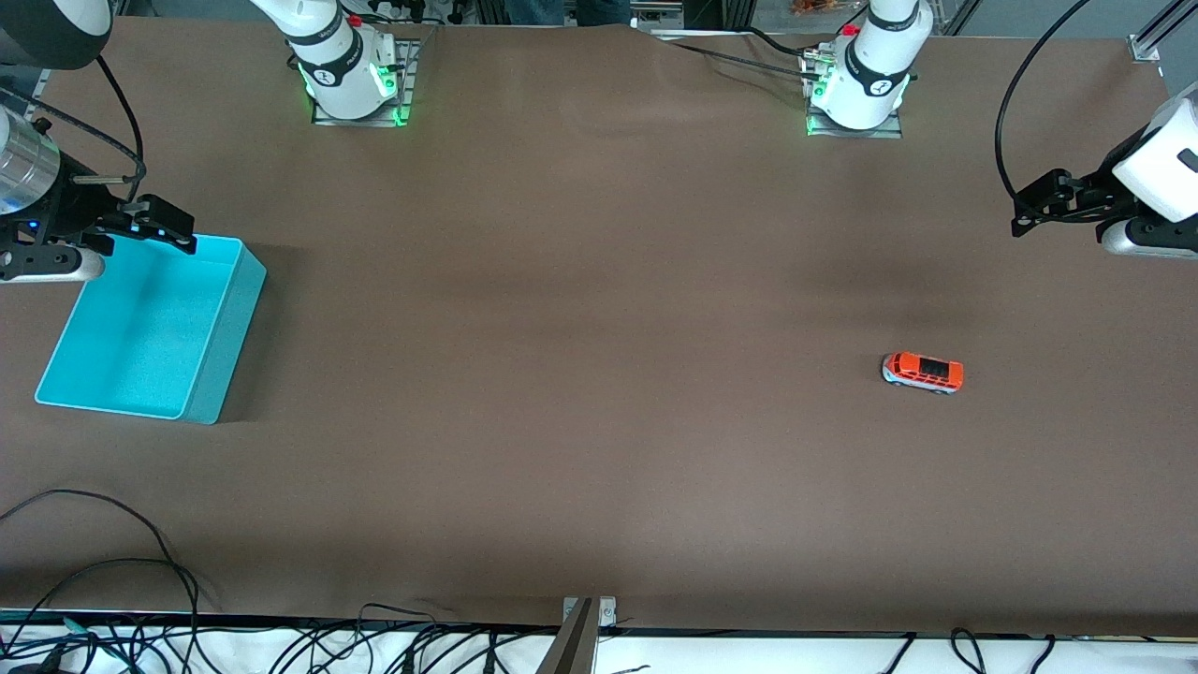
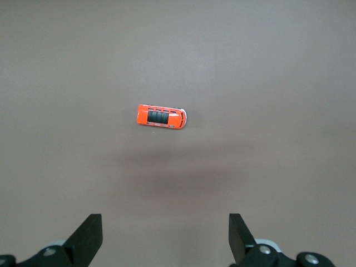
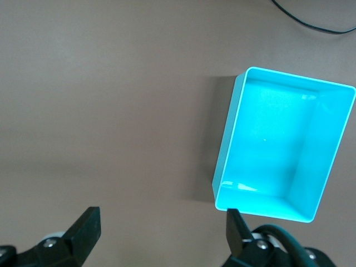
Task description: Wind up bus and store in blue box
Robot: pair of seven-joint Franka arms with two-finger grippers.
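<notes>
1. Nothing of the task looks done yet: the bus [image 1: 923, 373] stands on its wheels on the bare table [image 1: 580, 421], unheld, and the blue box [image 1: 150, 332] is empty. Winding, lifting and storing all seem left to do.
2. The bus lies toward the left arm's end of the table, roughly midway between the near and far edges. It is a small, glossy toy: orange body, pale silvery front and lower sides, dark ribbed roof panel, rounded corners.
3. The blue box sits at the right arm's end, well apart from the bus. It is a turquoise rectangular bin, open-topped, with plain smooth walls and a faintly speckled floor.
4. The table is covered in a matte brown sheet, slightly rippled near the far edge.
5. The right gripper [image 1: 159, 229] hangs over the box's far rim, jaws apart, holding nothing.
6. The left gripper [image 1: 1039, 206] hovers by the table's end edge, farther than the bus, jaws spread wide and empty.
</notes>
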